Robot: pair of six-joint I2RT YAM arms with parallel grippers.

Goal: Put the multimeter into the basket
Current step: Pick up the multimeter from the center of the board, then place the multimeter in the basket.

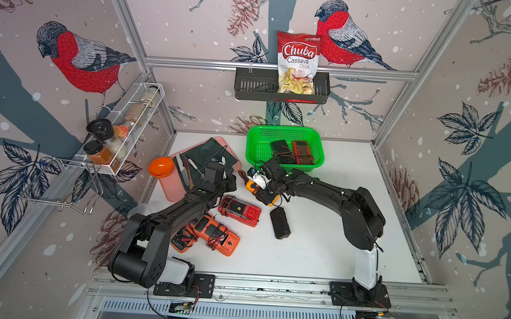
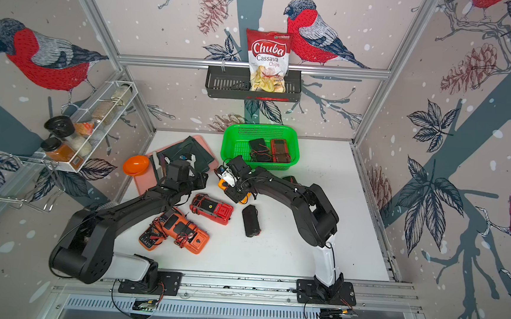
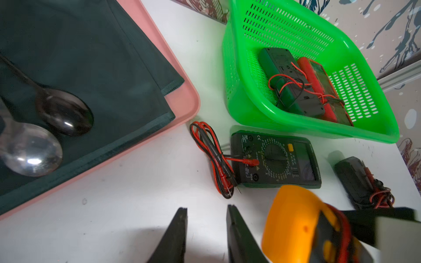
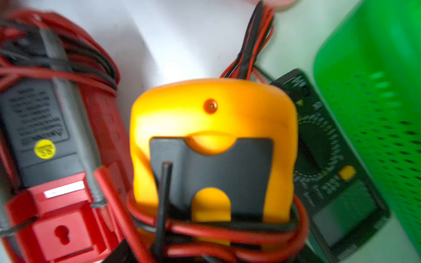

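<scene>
In both top views the right pincer (image 1: 261, 187) stands low over a yellow rounded plastic multimeter (image 1: 250, 187) wound with red and black leads. This multimeter is just in front of the bright green perforated plastic basket (image 1: 281, 130), above the white counter (image 1: 318, 251). A dark meter (image 1: 282, 151) and a red meter (image 1: 302, 152) are already laid inside the basket. In the left wrist view the left pincer (image 3: 206, 210) is shown partly open with nothing between its jaws. The yellow multimeter is found just beside it, and a flat dark green multimeter (image 3: 273, 159) with loose leads (image 3: 211, 157) lies next to the basket wall. In the right wrist view the yellow housing fills the blurred picture and the fingers are not shown. The right pincer is still wide open, most likely stopped by the yellow multimeter, so a hold is probably made. A slip may be expected if the smooth rounded housing is pinched off-centre. The wound leads could be caught on the neighbouring red multimeter (image 4: 57, 159), and the basket rim could be struck if the meter is carried too low.
</scene>
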